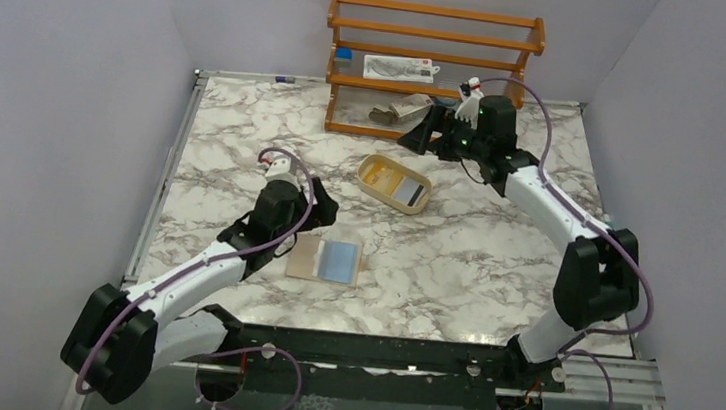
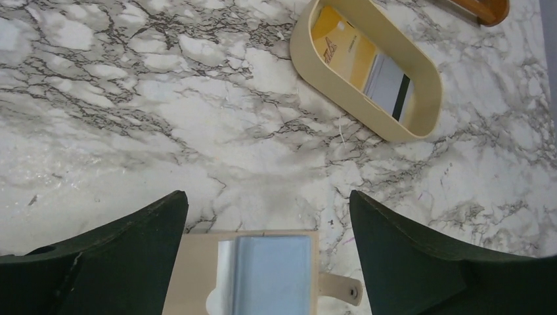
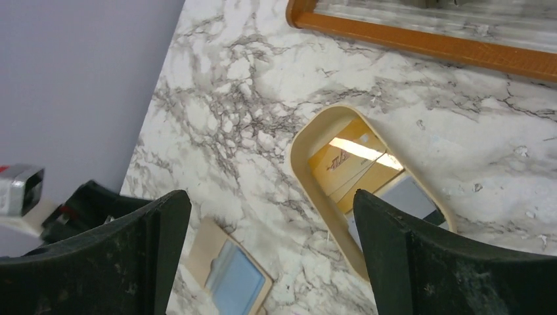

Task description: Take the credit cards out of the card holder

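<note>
The card holder (image 1: 304, 258) lies open and flat on the marble table, tan with a light blue panel (image 1: 340, 260). It also shows in the left wrist view (image 2: 197, 275) and the right wrist view (image 3: 230, 279). The yellow-orange card (image 1: 379, 173) and the whitish-grey card with a dark band (image 1: 411, 191) lie side by side in the oval tan tray (image 1: 368, 190). My left gripper (image 1: 302, 227) is open and empty just behind the holder (image 2: 268, 197). My right gripper (image 1: 414, 138) is open and empty, raised behind the tray (image 3: 270, 195).
A wooden rack (image 1: 436, 33) stands at the back of the table, with a long white packet (image 1: 399, 67) and a blue-capped jar (image 1: 343, 60) on its shelf. Grey walls close in the sides. The tray also shows in both wrist views (image 2: 299, 52) (image 3: 309, 141).
</note>
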